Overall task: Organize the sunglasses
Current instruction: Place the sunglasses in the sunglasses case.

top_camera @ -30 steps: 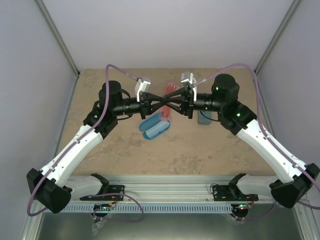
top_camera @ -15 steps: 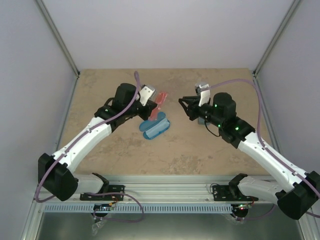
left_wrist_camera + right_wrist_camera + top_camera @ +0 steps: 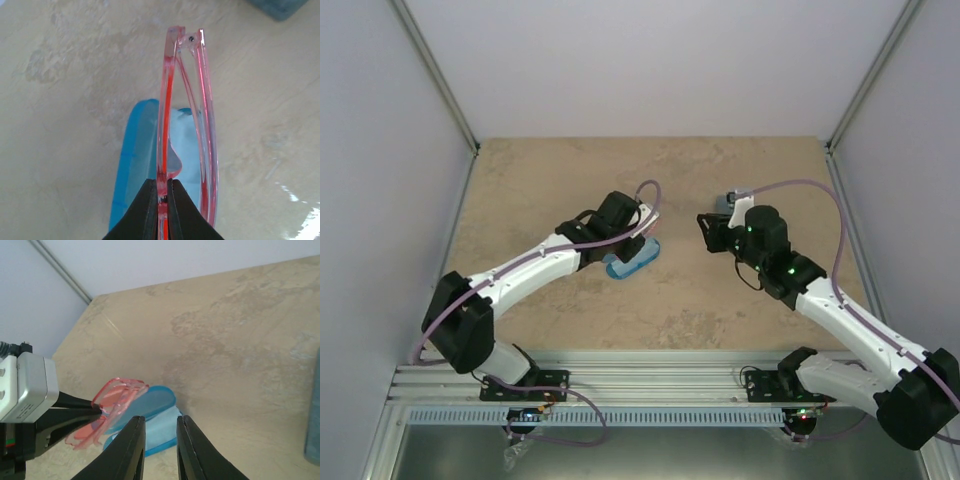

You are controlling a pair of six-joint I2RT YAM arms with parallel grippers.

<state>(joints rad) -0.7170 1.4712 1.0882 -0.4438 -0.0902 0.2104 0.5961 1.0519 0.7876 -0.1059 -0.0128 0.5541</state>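
One pair of red-orange sunglasses (image 3: 167, 90) is clamped by its folded frame between the fingers of the left gripper (image 3: 162, 187), reaching straight out past the tips, with the open blue case (image 3: 131, 165) right beneath. The right gripper (image 3: 160, 421) has its fingers parted around nothing, the sunglasses lying ahead and leftward in its wrist view

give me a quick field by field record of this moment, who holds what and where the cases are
left gripper: shut on the folded red-orange translucent plastic sunglasses
sunglasses position: over the open glossy blue oval case; contact unclear
case contents: light blue cloth
right gripper: open, empty, facing the sunglasses
grey-blue rectangular case: on the table, apart from the blue case
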